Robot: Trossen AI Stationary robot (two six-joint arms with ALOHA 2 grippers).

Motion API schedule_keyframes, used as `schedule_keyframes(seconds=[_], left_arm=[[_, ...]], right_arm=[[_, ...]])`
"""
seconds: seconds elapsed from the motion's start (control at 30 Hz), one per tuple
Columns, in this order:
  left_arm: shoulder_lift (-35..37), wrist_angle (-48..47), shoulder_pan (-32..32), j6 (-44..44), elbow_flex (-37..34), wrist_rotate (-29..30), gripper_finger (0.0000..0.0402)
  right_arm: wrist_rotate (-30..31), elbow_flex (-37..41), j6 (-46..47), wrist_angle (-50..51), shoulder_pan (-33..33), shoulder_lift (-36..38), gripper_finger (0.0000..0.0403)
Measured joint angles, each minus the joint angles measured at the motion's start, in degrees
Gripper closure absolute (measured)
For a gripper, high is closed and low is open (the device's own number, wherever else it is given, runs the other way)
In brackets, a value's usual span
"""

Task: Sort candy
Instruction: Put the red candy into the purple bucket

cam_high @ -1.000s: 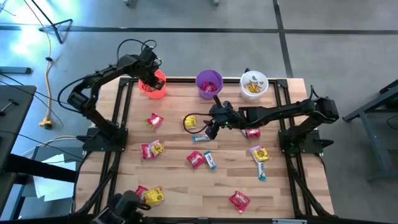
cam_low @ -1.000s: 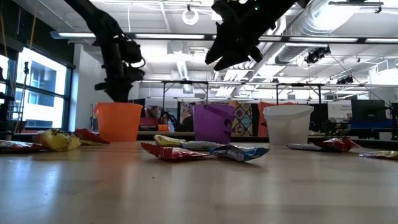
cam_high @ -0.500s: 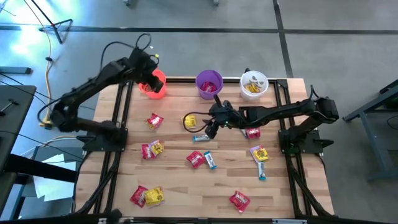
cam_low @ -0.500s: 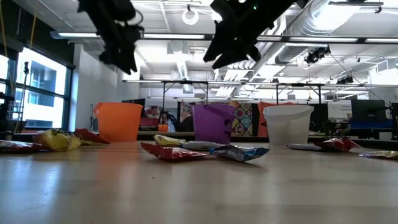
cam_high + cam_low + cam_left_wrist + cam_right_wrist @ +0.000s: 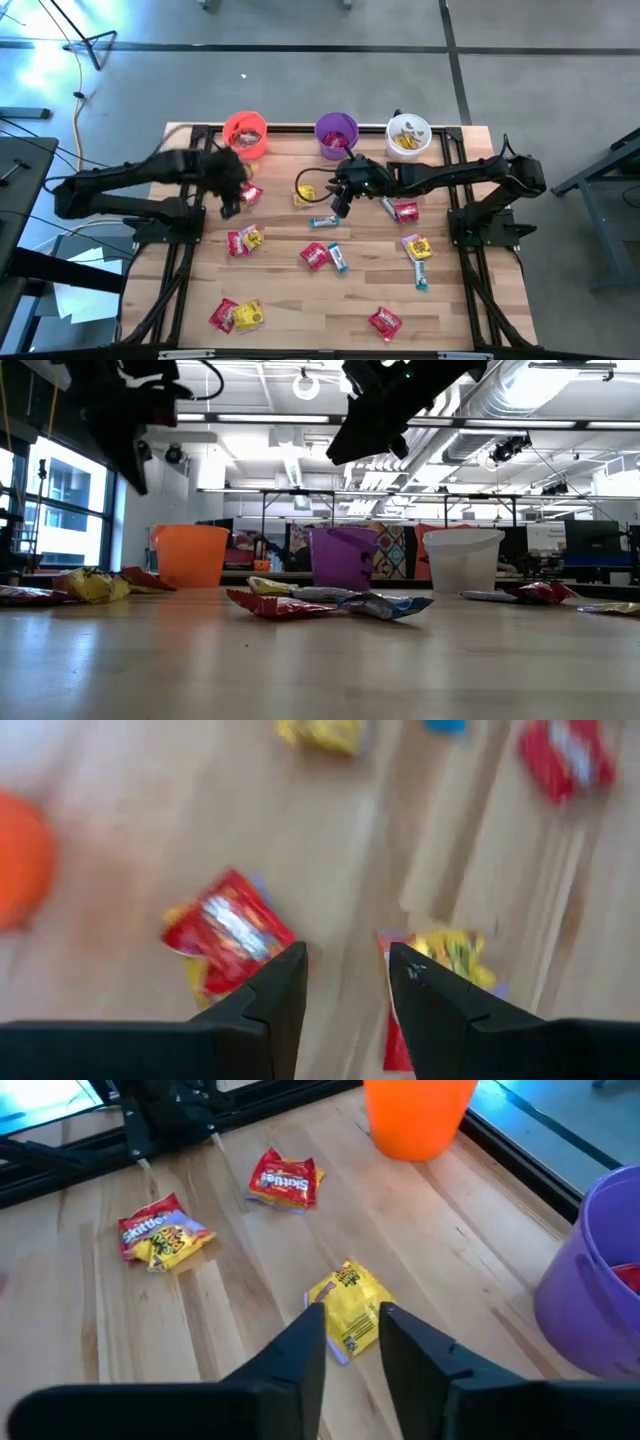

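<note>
Left gripper (image 5: 231,198) beside red packet (image 5: 249,193); right gripper (image 5: 338,205) between yellow packet (image 5: 304,195) and blue bar (image 5: 323,221).

2 black multi-joint arms of tubular links on black frame bases; black cable looped beside the right gripper (image 5: 337,207). Left gripper (image 5: 345,970): 2 matte black tapered fingers with rounded tips.

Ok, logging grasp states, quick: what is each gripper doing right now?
Left gripper: open, empty, above the table.
Right gripper: open, empty, over a yellow candy.
</note>
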State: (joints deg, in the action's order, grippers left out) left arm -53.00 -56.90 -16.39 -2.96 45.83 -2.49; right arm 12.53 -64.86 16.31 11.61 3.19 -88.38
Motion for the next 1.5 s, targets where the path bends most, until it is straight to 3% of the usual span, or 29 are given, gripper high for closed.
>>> schedule_keyframes(seconds=[0.17, 0.37, 0.47, 0.6, 0.8, 0.97, 1.23, 1.5], left_arm=[[-3.76, 2.36, 6.76, -1.58, -3.2, 4.69, 0.0245], [-11.25, 2.59, 8.48, -1.96, -2.95, 6.89, 0.0195], [-15.65, 1.66, 8.56, -2.72, -2.48, 11.05, 0.0178], [-21.38, 3.81, 8.54, 3.48, -1.22, 17.96, 0.0173], [-28.11, 7.01, 8.49, 12.18, -1.12, 17.65, 0.0172], [-33.02, 9.56, 8.03, 13.74, -1.12, 20.13, 0.0173], [-39.11, 10.58, 4.77, 13.74, -0.82, 20.82, 0.0222], [-38.08, 9.02, 3.51, 14.0, -0.75, 21.17, 0.0341]], right_arm=[[-1.85, 0.0, -0.32, -0.28, 1.35, 0.0, 0.0342], [-1.85, 0.0, -1.36, -0.63, 1.72, 0.0, 0.0354], [-1.86, 0.0, -1.37, -0.72, 1.71, 0.0, 0.0355], [-1.86, 0.0, -1.37, -0.74, 1.71, 0.0, 0.0355], [-1.83, 0.0, -1.37, -0.74, 1.71, 0.0, 0.0355], [-1.83, 0.0, -0.85, -0.76, 1.69, 0.0, 0.0355], [-1.83, 0.0, -0.89, -0.76, 1.69, 0.0, 0.0355], [-1.81, 0.0, -0.76, -0.76, 1.65, 0.0, 0.0355]])
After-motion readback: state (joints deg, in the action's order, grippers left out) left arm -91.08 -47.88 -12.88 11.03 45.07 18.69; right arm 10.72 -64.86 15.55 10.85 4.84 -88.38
